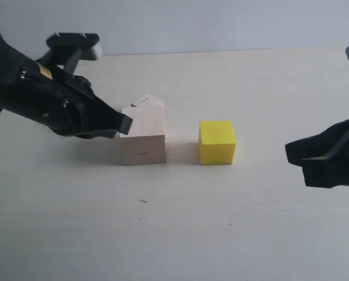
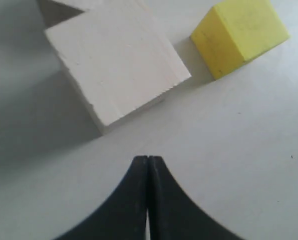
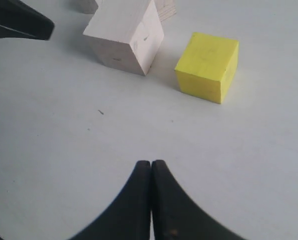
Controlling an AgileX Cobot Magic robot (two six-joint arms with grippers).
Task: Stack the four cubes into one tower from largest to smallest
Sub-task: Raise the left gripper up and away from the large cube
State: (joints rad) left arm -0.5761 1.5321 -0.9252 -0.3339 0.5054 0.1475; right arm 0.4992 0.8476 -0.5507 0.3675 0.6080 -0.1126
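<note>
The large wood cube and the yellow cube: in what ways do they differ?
The large wood cube is pale bare wood; the yellow cube is bright yellow. The wood cube is clearly bigger and taller than the yellow cube. Both sit flat on the table, apart, ungripped.

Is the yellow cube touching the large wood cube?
Apart. The exterior view shows a strip of bare table between the large wood cube and the yellow cube; the right wrist view shows the same gap.
</note>
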